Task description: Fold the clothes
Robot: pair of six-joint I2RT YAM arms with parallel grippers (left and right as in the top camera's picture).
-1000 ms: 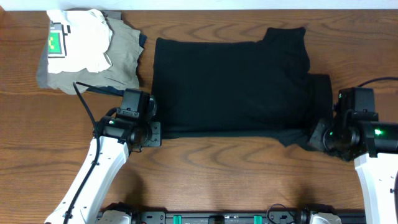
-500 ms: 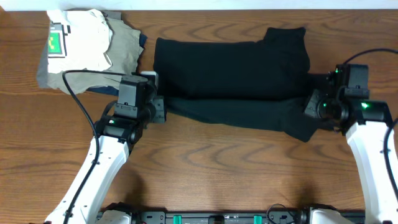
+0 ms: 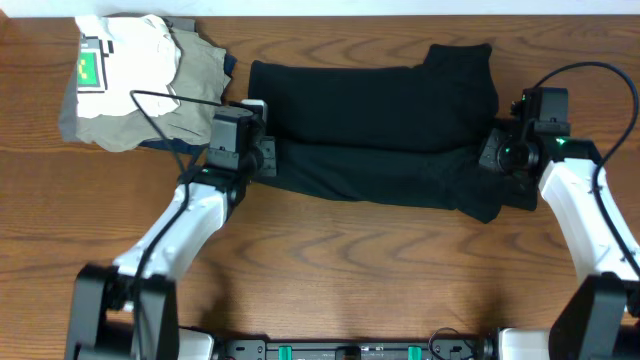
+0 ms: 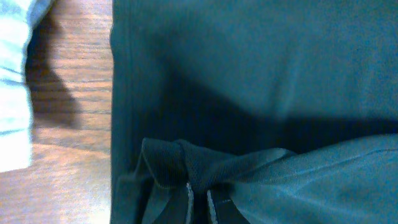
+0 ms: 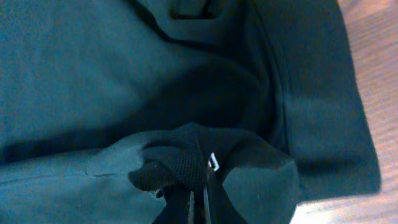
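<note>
The black T-shirt (image 3: 370, 110) lies across the back middle of the table, its near half lifted and doubled over the far half. My left gripper (image 3: 262, 160) is shut on the shirt's near-left hem, which bunches between the fingers in the left wrist view (image 4: 198, 186). My right gripper (image 3: 498, 158) is shut on the shirt's near-right edge, pinched fabric showing in the right wrist view (image 5: 200, 180). A sleeve (image 3: 462, 62) sticks out at the back right. A small white label shows by the right gripper's fingers.
A cream garment with a green tag (image 3: 120, 62) lies on khaki-grey folded garments (image 3: 195, 95) at the back left, close to the shirt's left edge. Bare wooden table (image 3: 350, 270) stretches in front. Cables trail from both arms.
Both grippers have carried the shirt's near edge away from the front toward the back, folding the near half over the far half. The shirt looks narrower front to back.
</note>
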